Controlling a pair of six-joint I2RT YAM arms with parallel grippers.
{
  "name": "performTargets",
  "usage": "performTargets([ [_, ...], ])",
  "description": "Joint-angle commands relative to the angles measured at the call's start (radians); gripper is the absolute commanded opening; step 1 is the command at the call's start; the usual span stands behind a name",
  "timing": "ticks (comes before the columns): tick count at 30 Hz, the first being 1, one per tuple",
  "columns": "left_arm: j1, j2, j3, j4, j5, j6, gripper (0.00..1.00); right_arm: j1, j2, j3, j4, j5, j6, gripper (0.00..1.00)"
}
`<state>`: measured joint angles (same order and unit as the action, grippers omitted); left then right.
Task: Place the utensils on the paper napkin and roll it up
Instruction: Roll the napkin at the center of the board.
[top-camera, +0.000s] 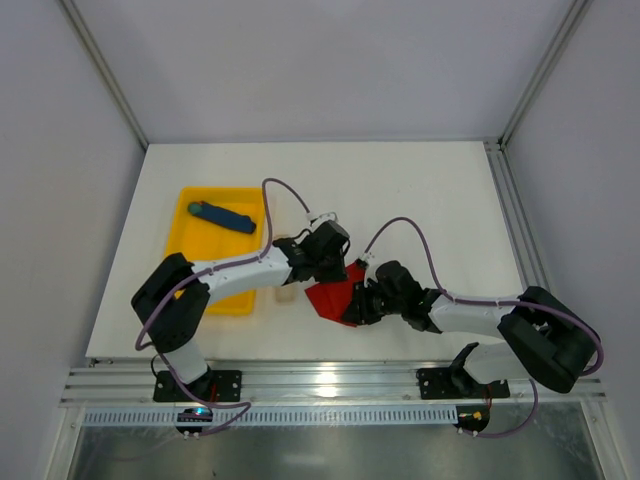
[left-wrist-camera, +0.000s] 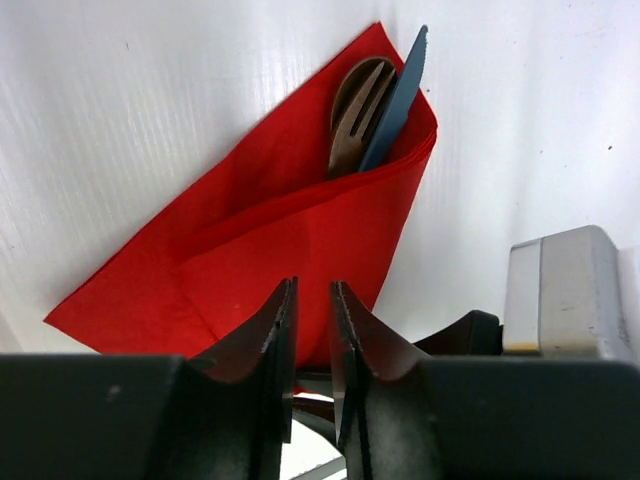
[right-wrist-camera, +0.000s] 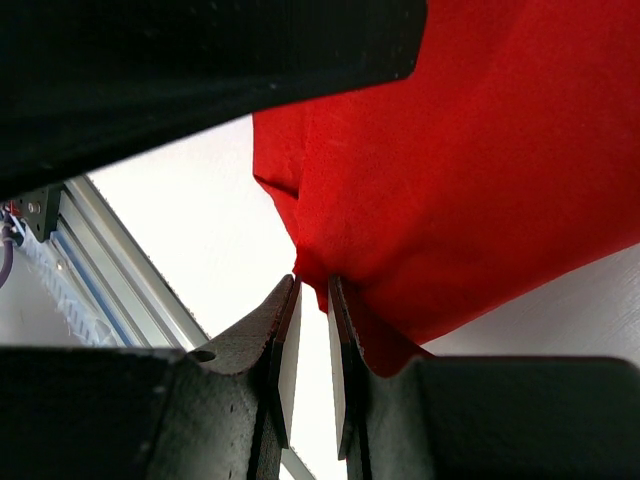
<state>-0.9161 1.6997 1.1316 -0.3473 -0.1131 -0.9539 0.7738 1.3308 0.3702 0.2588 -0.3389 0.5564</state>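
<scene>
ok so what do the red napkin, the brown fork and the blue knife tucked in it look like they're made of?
Napkin: thin paper with a matte finish, going by its soft creases and folded layers.
Fork: probably wood, possibly wood-look plastic. It is brown and streaky with a dull sheen.
Knife: likely plastic. It is an even flat blue with a thin blade and a smooth edge. Painted wood can't be ruled out.

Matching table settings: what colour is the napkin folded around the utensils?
Plain bright red; the napkin shows best in the left wrist view.
</scene>
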Motion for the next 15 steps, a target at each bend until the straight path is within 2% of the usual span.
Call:
performTargets([
  [1,-0.006,0.004,-0.036,0.077,0.046,0.011,0.19,0.007,0.001,-0.002,0.040,0.012,0.008,0.25],
  [9,-0.006,0.084,-0.087,0.113,0.026,-0.009,0.13,0.007,-0.024,0.021,-0.004,0.021,0.005,0.25],
  [15,-0.006,0.106,-0.119,0.129,0.006,-0.016,0.12,-0.002,-0.100,0.105,-0.137,0.050,-0.001,0.25],
])
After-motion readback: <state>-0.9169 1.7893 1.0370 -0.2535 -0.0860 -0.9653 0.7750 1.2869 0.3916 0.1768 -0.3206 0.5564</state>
